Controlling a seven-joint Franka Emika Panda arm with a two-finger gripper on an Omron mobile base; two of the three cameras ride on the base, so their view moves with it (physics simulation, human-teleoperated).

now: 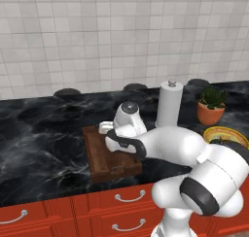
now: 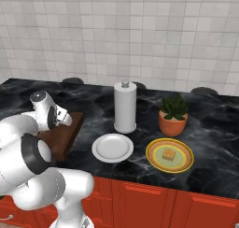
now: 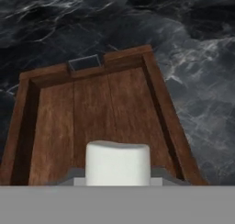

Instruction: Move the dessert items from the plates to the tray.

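Currently the white marshmallow-like piece [image 3: 118,162] is clamped in the gripper [image 3: 118,179], jaws closed narrowly on its sides, and is held above the wooden tray [image 3: 92,113]. In the hand view the piece is seen as a blocky rounded lump, slightly wider than tall; whether it touches the tray floor cannot be told.

The tray is set on the black marble counter [image 1: 44,134] near the counter's front edge, left of the paper towel roll [image 2: 125,106]. Its long axis is run from the counter's front edge toward the tiled wall, and a small metal handle [image 3: 84,63] is seen at its near short end.

The white plate [image 2: 112,147] is placed near the front edge, just in front of the paper towel roll. The yellow plate [image 2: 169,155] is set just right of it, apart from it, with the brown-tan block [image 2: 168,154] lying at its centre, flat side up. A potted plant [image 2: 173,114] is stood behind the yellow plate.
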